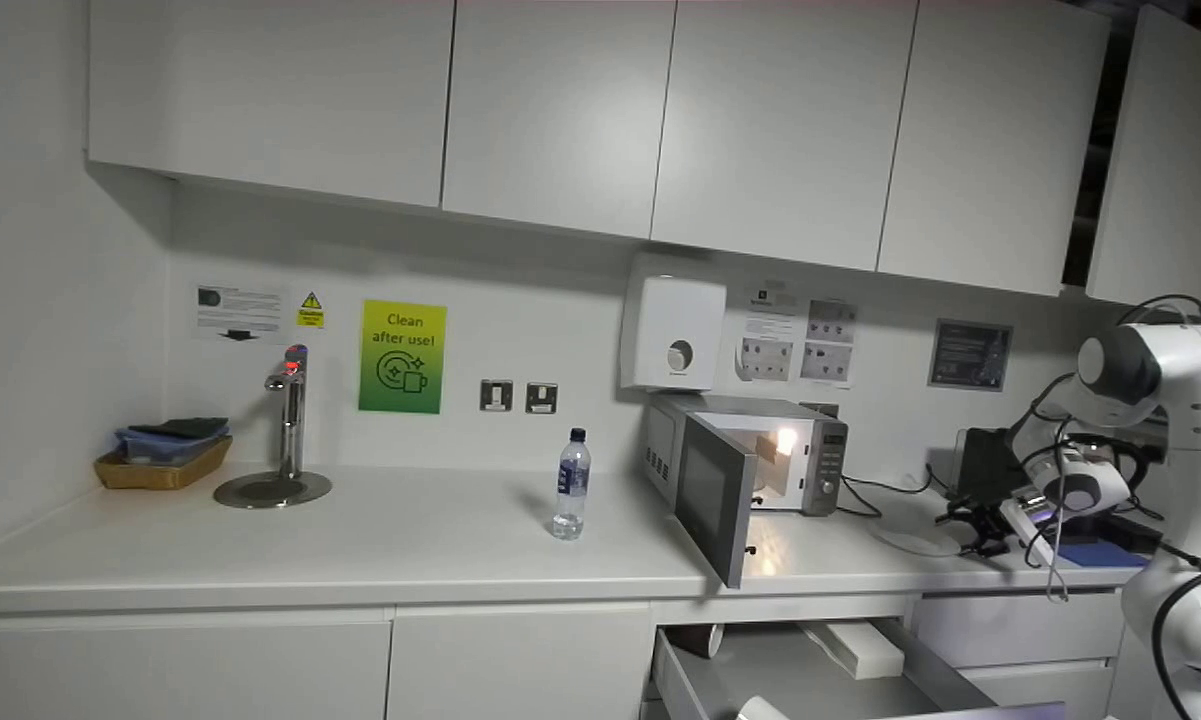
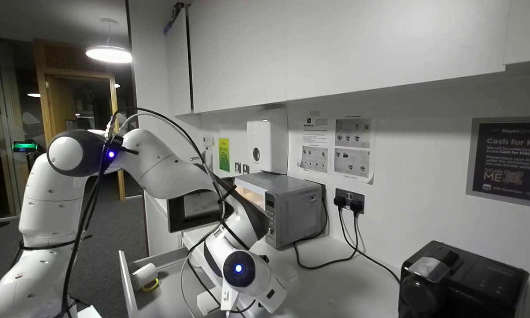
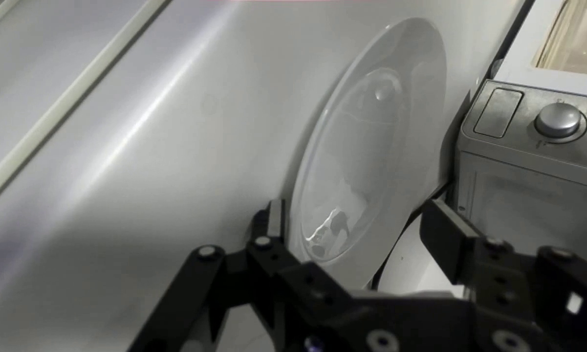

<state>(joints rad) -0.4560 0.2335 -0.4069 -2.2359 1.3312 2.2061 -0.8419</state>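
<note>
Wrist view: hand (image 3: 356, 215) spread wide, empty; plate (image 3: 366, 142) at 12 o'clock. Sideways nudge could skid it into microwave (image 3: 542, 171) at 2 o'clock.

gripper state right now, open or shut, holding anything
Gripper: open, fingers apart, holding nothing; the clear plate is not clamped, though whether they touch its rim cannot be told.

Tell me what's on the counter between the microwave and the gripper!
There's a clear round plate between the microwave and the gripper, plus a black cable near the microwave; an exterior view shows both.
</note>
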